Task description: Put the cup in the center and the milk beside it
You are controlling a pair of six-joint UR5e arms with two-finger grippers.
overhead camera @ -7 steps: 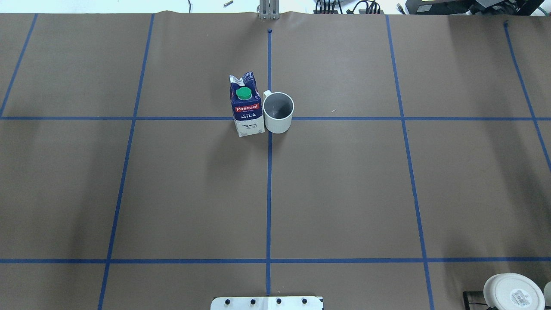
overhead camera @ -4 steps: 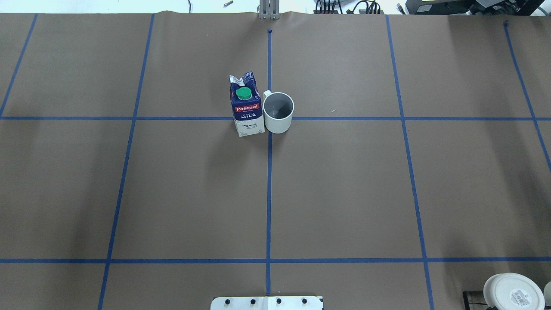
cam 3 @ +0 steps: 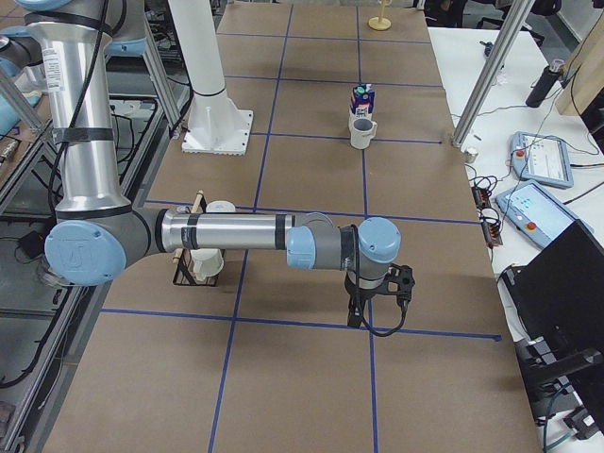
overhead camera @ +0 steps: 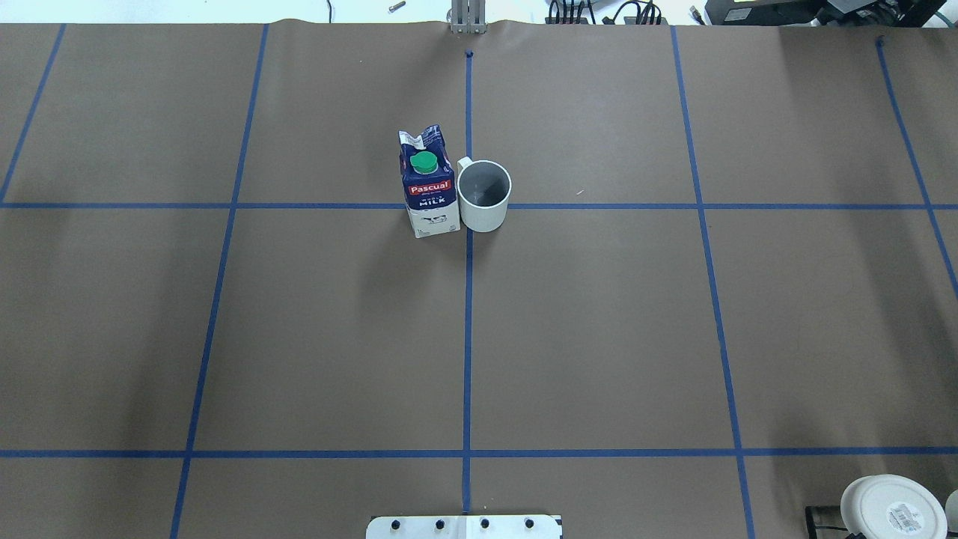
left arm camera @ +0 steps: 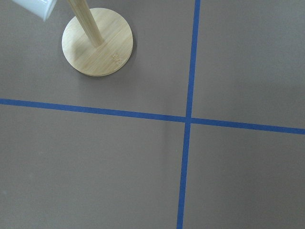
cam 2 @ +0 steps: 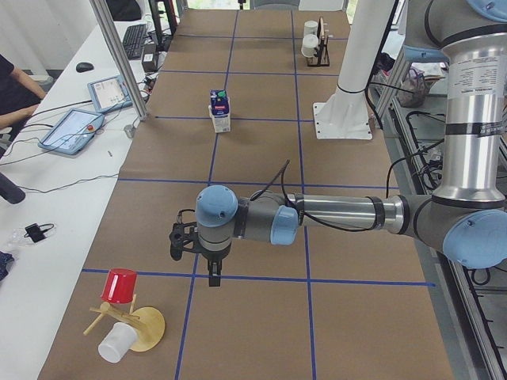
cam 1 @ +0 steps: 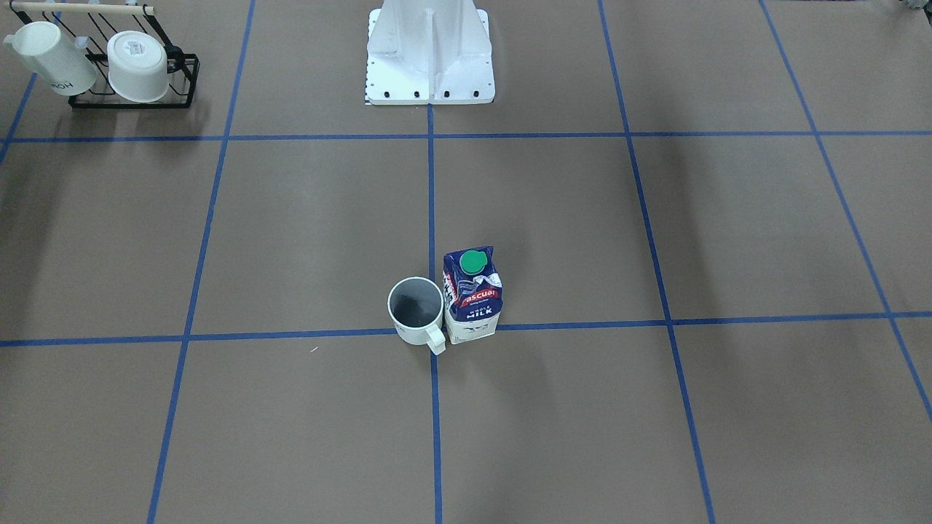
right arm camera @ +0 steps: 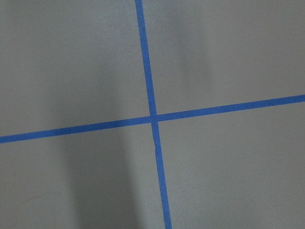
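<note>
The cup [overhead camera: 484, 196], a small white mug with a dark grey inside, stands upright on the crossing of the two blue tape lines [overhead camera: 468, 254] in the middle of the brown surface. Its handle points away from the robot. It also shows in the front-facing view [cam 1: 416, 309]. The milk [overhead camera: 429, 183], a navy and white carton with a green cap, stands upright right beside the cup on its left, touching or nearly so; it also shows from the front [cam 1: 473, 295]. My left gripper [cam 2: 212, 273] and right gripper [cam 3: 357, 316] hang high over the table's far ends. I cannot tell whether either is open.
A black rack with two white cups [cam 1: 131, 65] stands on the robot's right near its base [cam 1: 429, 51]. A wooden stand [cam 2: 131, 317] with a red cup and a white cup stands at the left end; its round base [left arm camera: 97, 47] shows under the left wrist.
</note>
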